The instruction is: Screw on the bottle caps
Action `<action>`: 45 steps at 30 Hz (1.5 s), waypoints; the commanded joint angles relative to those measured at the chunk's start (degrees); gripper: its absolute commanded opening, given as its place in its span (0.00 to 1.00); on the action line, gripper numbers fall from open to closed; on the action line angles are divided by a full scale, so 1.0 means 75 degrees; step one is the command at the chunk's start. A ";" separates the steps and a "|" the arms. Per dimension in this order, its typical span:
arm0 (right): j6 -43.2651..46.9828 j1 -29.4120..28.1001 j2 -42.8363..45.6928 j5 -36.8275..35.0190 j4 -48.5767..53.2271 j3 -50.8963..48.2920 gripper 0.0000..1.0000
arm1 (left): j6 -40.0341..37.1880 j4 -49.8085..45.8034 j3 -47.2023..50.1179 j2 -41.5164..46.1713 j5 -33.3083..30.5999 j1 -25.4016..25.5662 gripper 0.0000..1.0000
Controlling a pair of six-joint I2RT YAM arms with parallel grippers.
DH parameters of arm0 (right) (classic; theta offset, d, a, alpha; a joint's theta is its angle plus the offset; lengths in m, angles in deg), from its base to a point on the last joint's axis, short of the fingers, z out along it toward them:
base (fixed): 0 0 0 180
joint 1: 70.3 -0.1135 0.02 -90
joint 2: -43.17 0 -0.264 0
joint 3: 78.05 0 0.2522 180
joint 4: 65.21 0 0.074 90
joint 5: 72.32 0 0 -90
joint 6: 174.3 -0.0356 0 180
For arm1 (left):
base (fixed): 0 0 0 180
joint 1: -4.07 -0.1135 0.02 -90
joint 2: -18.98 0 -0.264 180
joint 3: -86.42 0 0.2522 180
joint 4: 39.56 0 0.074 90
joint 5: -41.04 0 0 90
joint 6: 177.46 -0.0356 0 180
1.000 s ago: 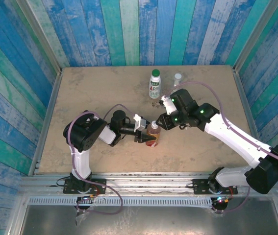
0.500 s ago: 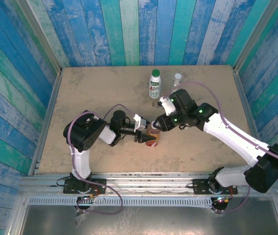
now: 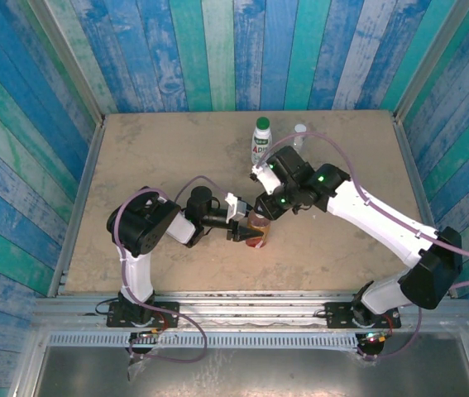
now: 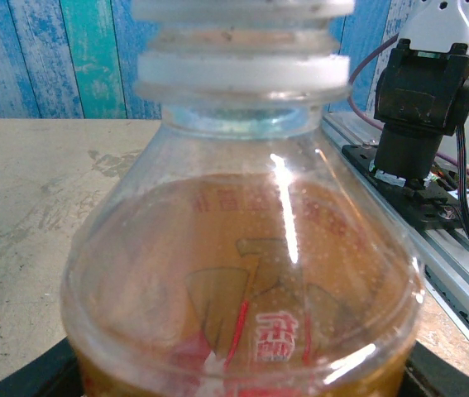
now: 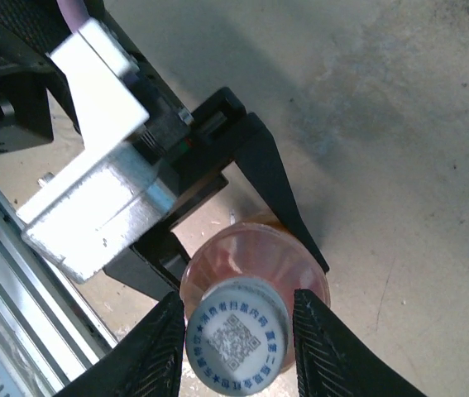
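Pinching white cap (image 5: 238, 341) (on amber bottle (image 4: 242, 281))

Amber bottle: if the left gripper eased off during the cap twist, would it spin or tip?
Likely spin: the amber bottle is round and smooth, so only the left gripper clamped on its body resists a twist from the right gripper on the white cap. Tipping seems less likely, since liquid up to the shoulder should keep it bottom-heavy.
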 commanded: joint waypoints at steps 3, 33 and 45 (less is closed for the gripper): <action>0.0094 -0.0055 -0.0044 -0.0113 0.0344 0.0213 0.41 | 0.0000 -0.0919 0.0186 -0.0136 -0.0024 0.0007 0.54; 0.6030 0.0822 0.0014 0.2748 0.1019 -0.0073 0.29 | 0.0061 -0.0864 0.0213 -0.0077 0.0197 -0.0005 0.54; 0.4953 0.0963 0.0165 0.2805 0.0487 -0.0678 0.28 | 0.0199 -0.0656 0.0222 -0.0122 0.0175 -0.0005 0.54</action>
